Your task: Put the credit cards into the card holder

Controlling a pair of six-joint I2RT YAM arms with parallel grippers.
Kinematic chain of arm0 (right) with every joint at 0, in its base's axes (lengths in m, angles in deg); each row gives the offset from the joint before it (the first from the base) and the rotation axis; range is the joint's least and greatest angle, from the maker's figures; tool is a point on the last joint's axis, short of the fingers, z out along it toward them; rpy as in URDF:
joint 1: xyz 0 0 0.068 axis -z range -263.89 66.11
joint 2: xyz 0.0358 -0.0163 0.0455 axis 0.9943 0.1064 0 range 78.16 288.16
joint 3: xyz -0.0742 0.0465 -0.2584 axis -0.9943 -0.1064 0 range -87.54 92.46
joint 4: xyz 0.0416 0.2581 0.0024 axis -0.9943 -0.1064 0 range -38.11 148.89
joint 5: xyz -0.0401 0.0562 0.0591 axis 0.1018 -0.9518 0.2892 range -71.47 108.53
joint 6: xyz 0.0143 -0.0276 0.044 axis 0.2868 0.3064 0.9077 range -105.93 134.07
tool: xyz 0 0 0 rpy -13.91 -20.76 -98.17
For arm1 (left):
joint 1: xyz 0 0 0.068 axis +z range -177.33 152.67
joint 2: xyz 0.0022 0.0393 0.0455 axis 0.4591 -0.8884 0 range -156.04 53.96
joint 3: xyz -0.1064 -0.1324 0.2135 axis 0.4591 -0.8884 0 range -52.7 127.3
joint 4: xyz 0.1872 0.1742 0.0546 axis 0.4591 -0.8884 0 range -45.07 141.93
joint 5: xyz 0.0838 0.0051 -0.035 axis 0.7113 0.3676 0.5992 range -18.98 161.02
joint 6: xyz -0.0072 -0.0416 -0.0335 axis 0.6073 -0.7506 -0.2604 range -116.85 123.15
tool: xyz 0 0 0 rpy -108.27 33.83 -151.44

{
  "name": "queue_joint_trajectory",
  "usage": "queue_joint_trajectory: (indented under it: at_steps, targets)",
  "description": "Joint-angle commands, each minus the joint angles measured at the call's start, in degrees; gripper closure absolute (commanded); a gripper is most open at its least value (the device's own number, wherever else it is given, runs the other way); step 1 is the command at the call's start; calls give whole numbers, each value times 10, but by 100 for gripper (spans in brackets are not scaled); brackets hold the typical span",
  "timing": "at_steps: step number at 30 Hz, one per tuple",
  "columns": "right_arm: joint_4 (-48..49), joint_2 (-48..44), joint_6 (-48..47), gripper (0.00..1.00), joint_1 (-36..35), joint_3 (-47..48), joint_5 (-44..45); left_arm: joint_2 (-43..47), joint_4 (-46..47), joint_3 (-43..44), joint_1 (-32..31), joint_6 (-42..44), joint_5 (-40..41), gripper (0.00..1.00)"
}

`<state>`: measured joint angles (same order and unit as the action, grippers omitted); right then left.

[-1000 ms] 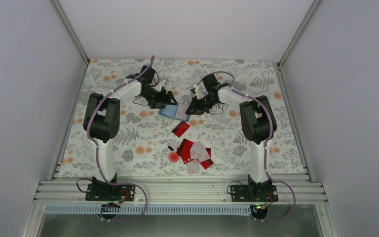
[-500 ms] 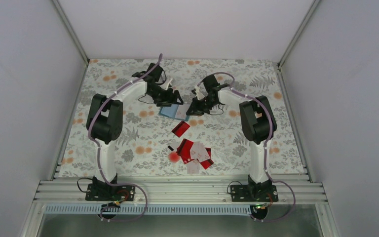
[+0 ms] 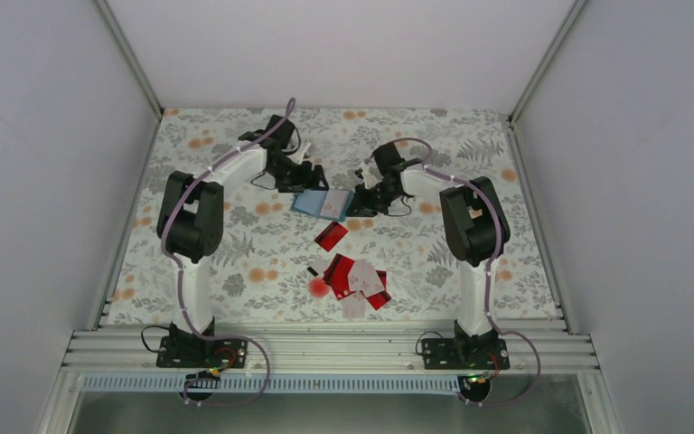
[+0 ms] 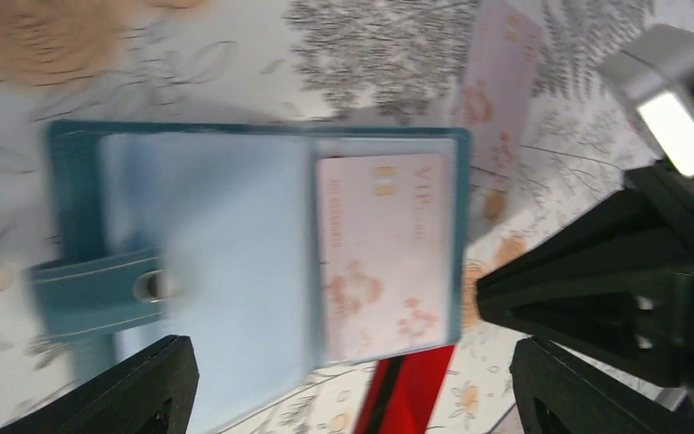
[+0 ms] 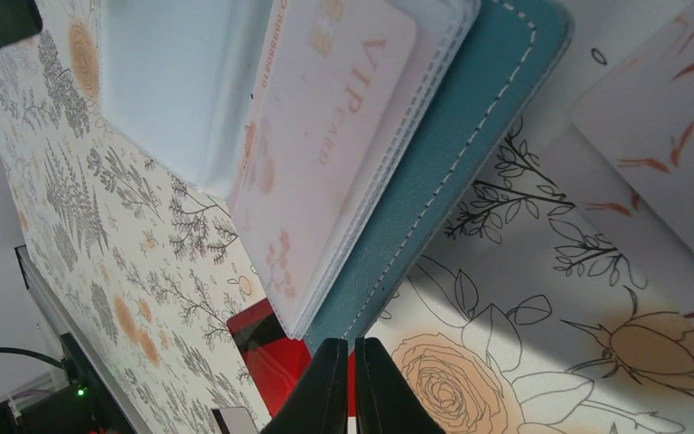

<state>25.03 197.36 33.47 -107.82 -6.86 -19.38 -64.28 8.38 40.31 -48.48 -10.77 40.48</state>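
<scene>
The teal card holder point(image 3: 310, 203) lies open on the flowered cloth, its teal cover point(image 4: 90, 289) and clear sleeves showing. A pale pink credit card point(image 4: 384, 253) marked VIP sits in its right-hand sleeve point(image 5: 325, 145). My left gripper point(image 4: 352, 398) hovers open over the holder, with nothing between its fingers point(image 4: 135, 389). My right gripper point(image 5: 354, 389) is shut and empty, its tips at the holder's teal edge point(image 5: 452, 181). A red card point(image 3: 331, 236) lies just in front of the holder. More red and pale cards point(image 3: 359, 282) lie in a heap nearer the arms.
Another pale card point(image 4: 501, 81) lies on the cloth beside the holder's far edge. A small round red blob point(image 3: 317, 287) and a tiny black piece point(image 3: 312, 270) sit left of the heap. White walls close in the table on three sides.
The left gripper has shifted slightly right and back over the holder. The right gripper has dropped closer to the holder's right edge. Holder and cards have not moved.
</scene>
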Motion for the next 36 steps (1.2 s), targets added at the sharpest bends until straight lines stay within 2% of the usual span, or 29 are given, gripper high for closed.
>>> queue_joint_trajectory:
  at_steps: [1,7,17,36]
  targets:
    - [14,-15,3,96,-1,0,-2,0,-8,-18,27,37,5,11]
    - [1,3,0,96,-1,27,-4,-20,3,-26,31,54,-36,10]
    - [-11,15,-3,96,-1,38,-6,-53,0,-4,31,52,-45,11]
    - [0,56,-5,96,-1,52,-17,-50,-13,23,15,41,-78,13]
